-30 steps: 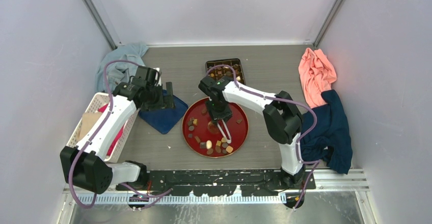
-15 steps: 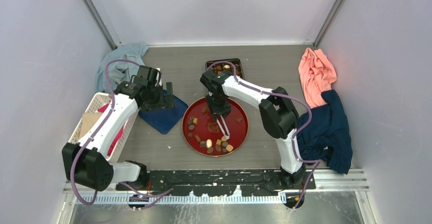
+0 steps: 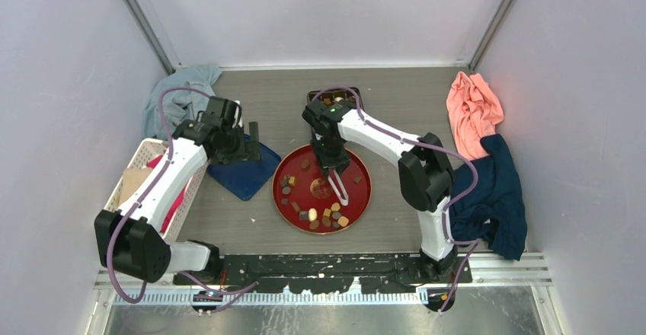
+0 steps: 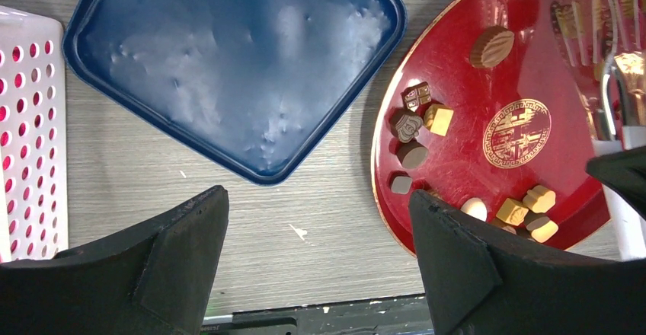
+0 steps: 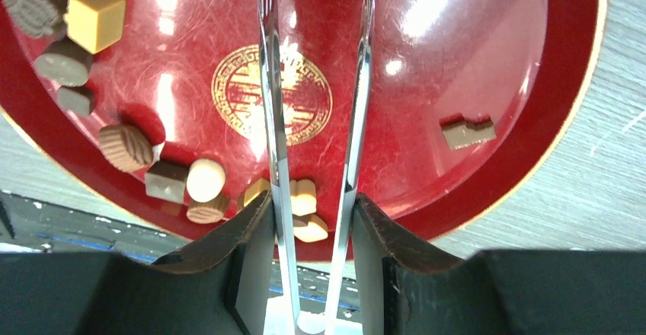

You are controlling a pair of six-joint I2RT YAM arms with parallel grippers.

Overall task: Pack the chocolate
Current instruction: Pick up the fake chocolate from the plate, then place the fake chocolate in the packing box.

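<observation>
Pinching tongs over the chocolate

The right claw is pressed onto the metal tongs, whose arms reach out above the red plate. Chocolate pieces lie scattered on that plate, mostly toward its near side. The left claw hangs spread wide above the desk, near a blue tray.

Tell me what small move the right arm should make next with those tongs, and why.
Probably keep the tongs closed and carry them up toward the chocolate box beyond the far side of the red plate. The right gripper grips them above the plate, squeezed and already rising, and the box lies just beyond it.
</observation>
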